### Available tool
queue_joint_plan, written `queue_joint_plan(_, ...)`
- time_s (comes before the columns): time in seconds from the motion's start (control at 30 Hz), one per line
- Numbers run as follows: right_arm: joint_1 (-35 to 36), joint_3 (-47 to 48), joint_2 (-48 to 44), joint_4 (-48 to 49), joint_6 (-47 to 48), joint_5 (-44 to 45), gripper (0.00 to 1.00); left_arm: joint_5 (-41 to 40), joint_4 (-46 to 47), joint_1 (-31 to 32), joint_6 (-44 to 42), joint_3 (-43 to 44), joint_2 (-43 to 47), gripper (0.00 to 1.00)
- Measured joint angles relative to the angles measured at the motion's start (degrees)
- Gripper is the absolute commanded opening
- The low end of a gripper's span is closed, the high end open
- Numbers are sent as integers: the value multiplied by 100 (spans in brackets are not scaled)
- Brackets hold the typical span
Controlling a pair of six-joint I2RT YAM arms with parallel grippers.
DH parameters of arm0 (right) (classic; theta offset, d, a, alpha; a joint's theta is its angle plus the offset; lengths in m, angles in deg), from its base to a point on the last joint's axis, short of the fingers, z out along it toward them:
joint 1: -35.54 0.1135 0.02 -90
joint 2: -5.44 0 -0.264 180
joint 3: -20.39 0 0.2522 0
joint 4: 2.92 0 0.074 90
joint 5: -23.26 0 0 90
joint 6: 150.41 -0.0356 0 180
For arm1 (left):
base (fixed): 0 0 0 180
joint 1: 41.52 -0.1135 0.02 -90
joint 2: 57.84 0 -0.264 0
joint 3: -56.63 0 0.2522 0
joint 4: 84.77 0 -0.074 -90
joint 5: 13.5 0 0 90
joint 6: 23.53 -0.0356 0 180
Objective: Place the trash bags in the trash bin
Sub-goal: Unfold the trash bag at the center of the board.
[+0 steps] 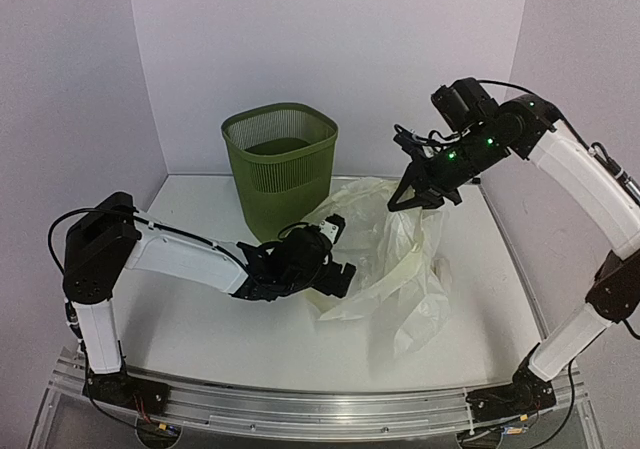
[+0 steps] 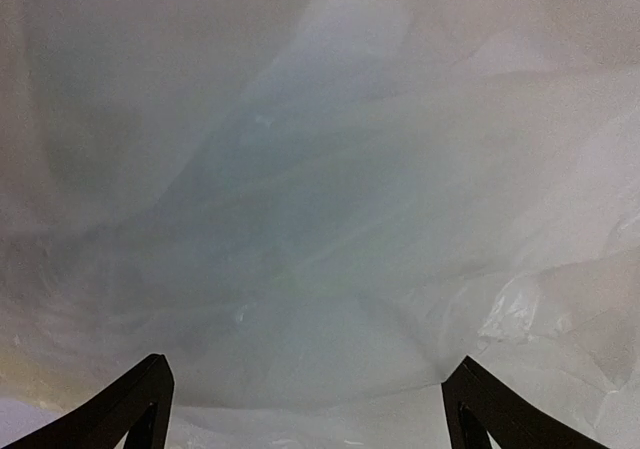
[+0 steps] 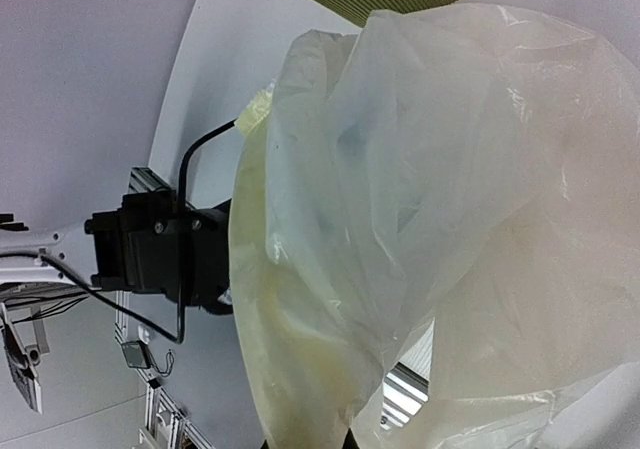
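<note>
Two grippers tend the trash bag (image 1: 400, 269), slumped right of the trash bin (image 1: 280, 169): the right gripper (image 1: 422, 194) pinches its raised top, and the left gripper (image 1: 340, 272), fingers (image 2: 145, 409) wide, faces its lower folds, likely to gather them.

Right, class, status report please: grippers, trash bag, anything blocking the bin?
Left gripper open at trash bag edge. Right gripper shut on trash bag, part raised. Bag outside trash bin. Bin mouth unobstructed.

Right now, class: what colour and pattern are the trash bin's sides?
Olive green, finely slatted mesh; the trash bin shows best in the top external view.
</note>
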Motion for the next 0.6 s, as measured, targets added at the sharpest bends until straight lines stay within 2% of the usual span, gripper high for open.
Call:
queue_joint_plan(0.23, 0, -139, -479, -43, 220, 211, 0, 365, 70, 44, 487, -691, 673, 100)
queue_joint_plan(0.4, 0, -352, -694, -83, 449, 490, 0, 284, 65, 81, 835, -1615, 2415, 100)
queue_joint_plan(0.5, 0, -402, -699, -84, 545, 524, 0, 22, -187, 75, 1027, -1791, 3303, 100)
queue_joint_plan(0.6, 0, -404, -700, -74, 615, 485, 0, -166, -435, 51, 1177, -1827, 3808, 100)
